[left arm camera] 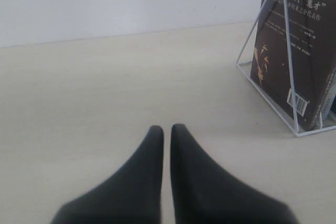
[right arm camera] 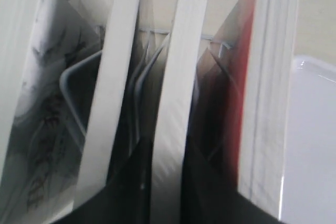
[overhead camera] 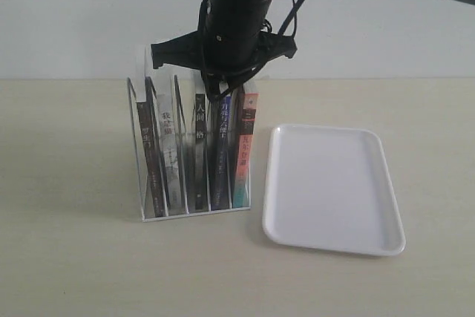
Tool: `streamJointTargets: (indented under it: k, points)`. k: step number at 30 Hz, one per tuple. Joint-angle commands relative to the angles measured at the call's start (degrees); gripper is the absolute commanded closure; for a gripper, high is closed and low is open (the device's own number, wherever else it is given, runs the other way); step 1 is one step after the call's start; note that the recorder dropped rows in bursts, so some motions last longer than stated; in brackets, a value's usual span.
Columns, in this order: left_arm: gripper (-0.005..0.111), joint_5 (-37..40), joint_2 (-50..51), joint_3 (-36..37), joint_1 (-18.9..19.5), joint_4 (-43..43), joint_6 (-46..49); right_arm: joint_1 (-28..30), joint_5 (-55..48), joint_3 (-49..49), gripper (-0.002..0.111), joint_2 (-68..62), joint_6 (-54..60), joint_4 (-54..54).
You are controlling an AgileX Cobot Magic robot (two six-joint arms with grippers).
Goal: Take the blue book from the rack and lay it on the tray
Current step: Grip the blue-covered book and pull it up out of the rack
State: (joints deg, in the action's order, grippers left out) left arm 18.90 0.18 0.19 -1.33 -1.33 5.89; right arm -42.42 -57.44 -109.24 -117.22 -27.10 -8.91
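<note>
The blue book (overhead camera: pixel 223 148) stands upright in the rack (overhead camera: pixel 136 155), in the second slot from the tray side, dark blue spine facing out. My right gripper (overhead camera: pixel 227 91) reaches down from above onto its top edge. In the right wrist view the book's white page edge (right arm camera: pixel 176 87) runs between the two dark fingers (right arm camera: pixel 139 182), which press against it on both sides. The white tray (overhead camera: pixel 334 187) lies flat to the right of the rack with nothing on it. My left gripper (left arm camera: pixel 167 129) is shut and empty, low over bare table, left of the rack.
Other books fill the rack: a pink-red-spined one (overhead camera: pixel 247 146) nearest the tray, a black-spined one (overhead camera: pixel 199 150), a grey one (overhead camera: pixel 169 155) and a dark one (overhead camera: pixel 151 165). The rack's wire end (left arm camera: pixel 270 106) and a dark cover (left arm camera: pixel 296 51) show in the left wrist view.
</note>
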Motion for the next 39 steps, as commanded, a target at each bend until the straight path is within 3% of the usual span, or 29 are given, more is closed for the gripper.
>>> streamJointTargets:
  k: [1, 6, 15, 39]
  points:
    - [0.102, -0.9, -0.2, -0.2, 0.1, -0.1, 0.1, 0.2, -1.2, -0.1, 0.108, 0.3, 0.5, -0.7]
    - [0.102, -0.9, -0.2, -0.2, 0.1, -0.1, 0.1, 0.2, -1.1, -0.8, 0.108, 3.2, 0.9, -1.2]
    - [0.102, -0.9, -0.2, -0.2, 0.1, -0.1, 0.1, 0.2, -7.0, -10.6, 0.108, 9.3, 3.2, -2.2]
    - [0.102, -0.9, -0.2, -0.2, 0.1, -0.1, 0.1, 0.2, -7.2, -10.9, 0.108, 11.8, 5.9, -2.6]
